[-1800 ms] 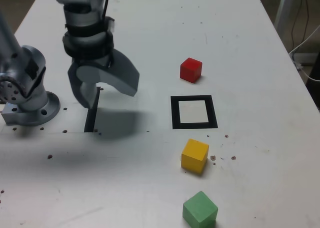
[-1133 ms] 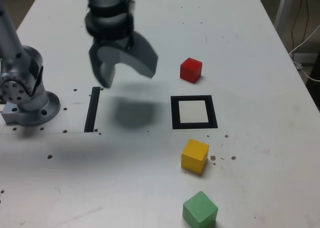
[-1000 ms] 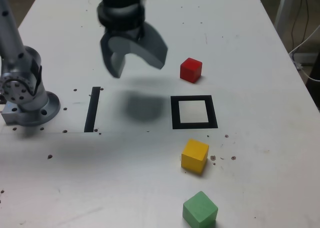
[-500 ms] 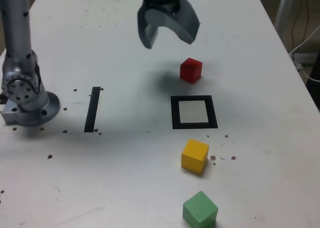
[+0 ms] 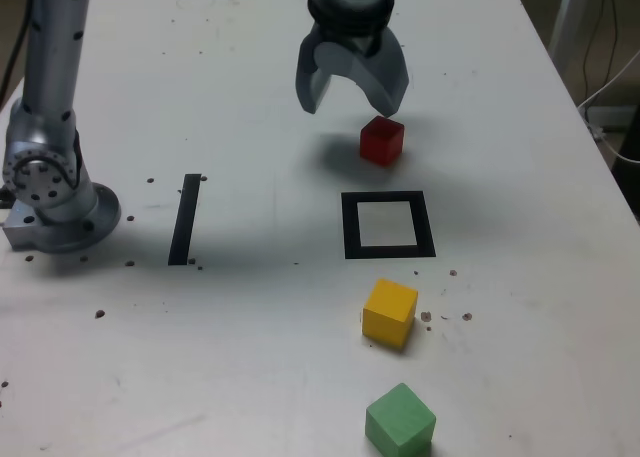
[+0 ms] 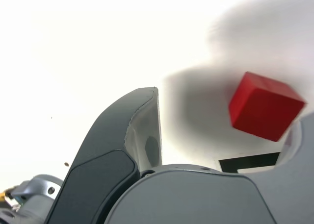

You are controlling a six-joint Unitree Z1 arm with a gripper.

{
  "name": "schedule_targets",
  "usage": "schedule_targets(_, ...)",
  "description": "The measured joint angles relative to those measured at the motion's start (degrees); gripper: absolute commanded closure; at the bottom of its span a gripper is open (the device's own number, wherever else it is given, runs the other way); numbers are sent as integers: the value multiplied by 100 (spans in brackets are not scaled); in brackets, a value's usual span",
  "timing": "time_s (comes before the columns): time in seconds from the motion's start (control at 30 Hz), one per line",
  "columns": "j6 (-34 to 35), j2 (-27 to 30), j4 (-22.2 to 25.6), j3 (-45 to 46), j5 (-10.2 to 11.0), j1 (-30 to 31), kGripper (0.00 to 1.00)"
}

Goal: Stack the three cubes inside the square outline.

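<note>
Exterior view, step in hand: I judge I am lining up on the red cube (image 5: pixel 382 140), the first of the three to go into the square outline (image 5: pixel 388 225).
Exterior view, doing it well: I want the pincer (image 5: pixel 352 100) centred over the red cube before I lower it, with one finger on each flat side, not on a corner; right now it hangs a little to the exterior view's left of the cube and farther back.
Exterior view, pincer: the fingers are spread wide with bare table (image 5: pixel 250 307) showing between them; they hold nothing and I see no contact with the cube.
Exterior view, cubes: red sits just beyond the far edge of the square outline, apart from it; the yellow cube (image 5: pixel 389 313) sits just on the near side of the outline; the green cube (image 5: pixel 400 419) is nearer still, at the picture's lower edge. The outline's white centre is bare.
Exterior view, other: a thin black strip (image 5: pixel 185 219) lies well to the exterior view's left of the outline; not my target.
Wrist view, pincer: one dark finger (image 6: pixel 130 136) stands clear with white table beside it; the jaws are apart and empty.
Wrist view, red cube: it lies ahead, off to one side of the gap between the fingers, untouched. A corner of the black outline peeks out behind the pincer body.
Wrist view, doing it well: I would shift until the cube sits in that gap, then descend slowly.
</note>
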State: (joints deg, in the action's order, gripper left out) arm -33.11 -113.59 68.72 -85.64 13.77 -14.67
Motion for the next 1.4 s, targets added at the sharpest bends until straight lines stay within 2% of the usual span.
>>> schedule_targets(0.37,-355,-143,-271,-104,-15,352,15)
schedule_targets(0.63,-415,-387,-328,-106,-18,398,20)
schedule_targets(0.83,-415,-607,-398,-124,-18,399,33)
schedule_targets(1.4,-412,-635,-480,-128,-1,399,69)
